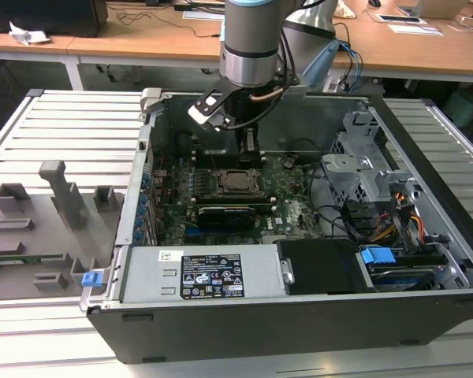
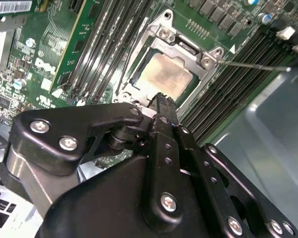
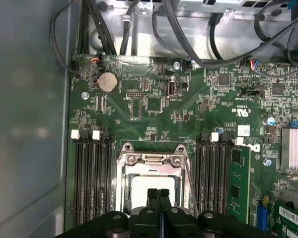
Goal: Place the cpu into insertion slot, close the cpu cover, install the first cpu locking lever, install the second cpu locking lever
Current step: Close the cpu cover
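Near the middle of the green motherboard (image 1: 292,201), inside the open dark-grey computer case (image 1: 299,323), the exterior view shows the black two-fingered gripper (image 1: 248,161) hanging just above the square black insertion slot with its metal rim (image 1: 219,179), and the small flat square cpu with its pale silvery-tan face (image 1: 238,181) lies in that slot; in the second wrist view the cpu (image 2: 164,74) shows through the window of the thin silver-grey metal cpu cover (image 2: 176,47), which appears to lie down over it, while a thin metal locking lever (image 2: 253,65) juts sideways over the long black memory slots (image 2: 238,84), apparently unlatched; the gripper (image 2: 161,99) has its tip at the cover's near edge; in the first wrist view the fingers (image 3: 152,196) are pressed together with nothing between them, over the cpu (image 3: 139,186) and the cover (image 3: 150,159); whether they touch either I cannot tell. I judge the chip light, rigid and fragile, best held by opposite edges; the cover looks stiff and thin, the lever springy and narrow.
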